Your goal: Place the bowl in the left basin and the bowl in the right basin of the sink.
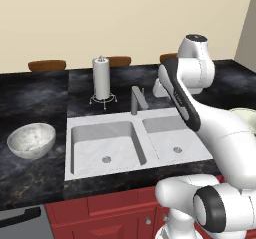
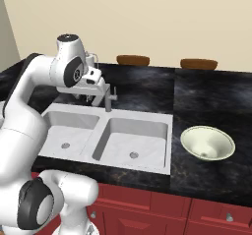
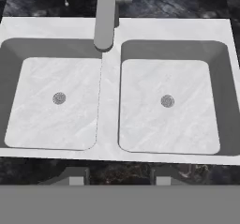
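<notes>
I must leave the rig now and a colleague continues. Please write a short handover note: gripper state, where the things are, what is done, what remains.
Gripper: open, holds nothing, hovering above the sink.
Marbled bowl: on the counter left of the sink.
Cream bowl: on the counter right of the sink.
Left basin and right basin: both empty; faucet points at the ridge between them.
Done: nothing placed yet.
Left: marbled bowl probably into the left basin, cream bowl into the right.
</notes>
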### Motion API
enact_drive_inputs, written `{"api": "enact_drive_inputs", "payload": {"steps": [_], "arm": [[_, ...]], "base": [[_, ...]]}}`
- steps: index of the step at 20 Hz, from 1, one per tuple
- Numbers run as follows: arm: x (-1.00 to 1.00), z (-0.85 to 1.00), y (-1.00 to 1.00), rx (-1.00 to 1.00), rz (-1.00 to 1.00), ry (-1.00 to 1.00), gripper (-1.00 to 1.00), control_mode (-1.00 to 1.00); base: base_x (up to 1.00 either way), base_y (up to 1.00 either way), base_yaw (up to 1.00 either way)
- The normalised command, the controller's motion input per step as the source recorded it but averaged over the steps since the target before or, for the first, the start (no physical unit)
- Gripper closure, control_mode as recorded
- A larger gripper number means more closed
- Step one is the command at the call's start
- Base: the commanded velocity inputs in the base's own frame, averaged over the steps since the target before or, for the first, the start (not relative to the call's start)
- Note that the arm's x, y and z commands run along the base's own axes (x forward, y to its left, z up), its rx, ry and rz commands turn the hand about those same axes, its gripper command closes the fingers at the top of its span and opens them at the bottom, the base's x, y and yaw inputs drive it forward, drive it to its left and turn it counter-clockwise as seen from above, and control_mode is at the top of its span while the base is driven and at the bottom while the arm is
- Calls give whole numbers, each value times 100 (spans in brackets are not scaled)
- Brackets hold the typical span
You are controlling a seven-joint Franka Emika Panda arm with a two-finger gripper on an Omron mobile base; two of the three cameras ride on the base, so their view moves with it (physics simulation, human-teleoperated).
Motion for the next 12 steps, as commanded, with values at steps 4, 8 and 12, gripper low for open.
{"api": "enact_drive_inputs", "payload": {"steps": [4, 8, 12], "arm": [[0, 0, -6, 0, 0, 0, -100, -100], [0, 0, -24, 0, 0, 0, -100, -100], [0, 0, -31, 0, 0, 0, -100, -100]], "base": [[0, 0, 0], [0, 0, 0], [0, 0, 0]]}}
